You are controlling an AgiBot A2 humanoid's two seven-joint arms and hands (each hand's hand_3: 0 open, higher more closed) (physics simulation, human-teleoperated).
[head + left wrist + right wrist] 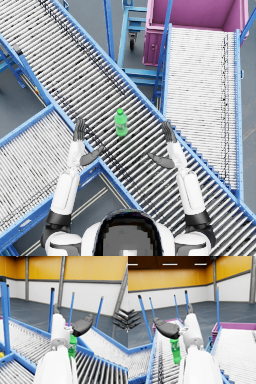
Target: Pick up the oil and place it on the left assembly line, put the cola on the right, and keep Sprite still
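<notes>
A green Sprite bottle [120, 123] stands upright on the long roller conveyor [75, 65] that runs diagonally from the upper left to the lower right of the head view, near the middle of the frame. The left hand [81, 145] hovers below and to the left of the bottle, and the right hand [166, 147] below and to its right. Both are empty, with fingers spread and thumbs turned inward, clear of the bottle. A second conveyor [30, 155] fills the lower left, a third [200, 90] the upper right, ending at a pink bin [200, 12].
</notes>
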